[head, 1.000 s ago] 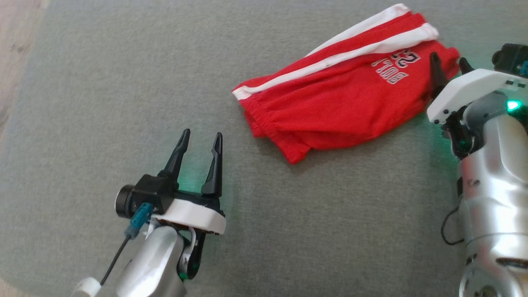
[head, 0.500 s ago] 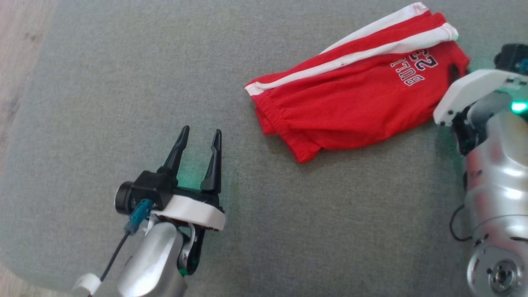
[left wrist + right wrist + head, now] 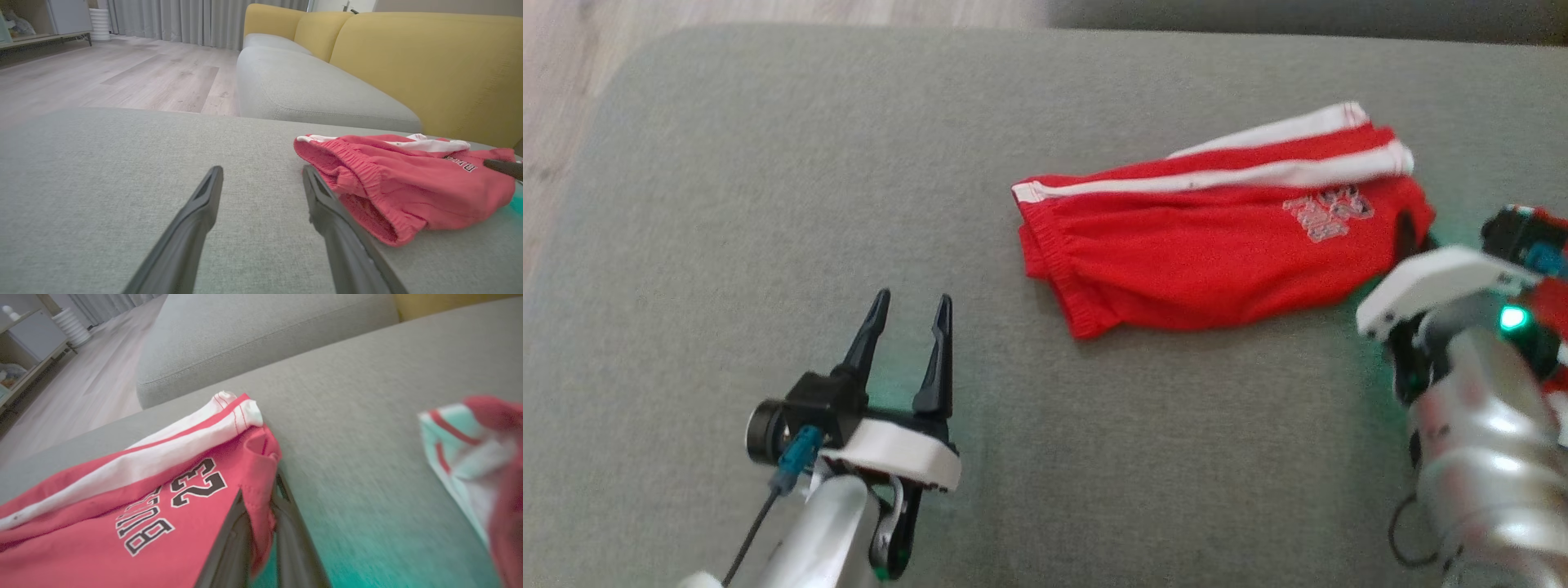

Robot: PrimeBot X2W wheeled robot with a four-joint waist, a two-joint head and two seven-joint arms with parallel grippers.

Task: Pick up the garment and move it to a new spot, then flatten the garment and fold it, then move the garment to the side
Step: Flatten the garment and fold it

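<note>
The right gripper [image 3: 260, 489], open a second ago, now pinches shut on a leg hem of the shorts [image 3: 1209, 261], lying on the cushion [image 3: 768, 204]; the left gripper [image 3: 909, 312] stays wide open, empty. Grasp seems made: lift next

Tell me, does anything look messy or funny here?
Yes. The red shorts lie crooked and bunched on the grey cushion, folded over themselves instead of flat. The right pincer is pinching one corner of them. A second red-and-white cloth, too blurry to name, lies nearby.
</note>
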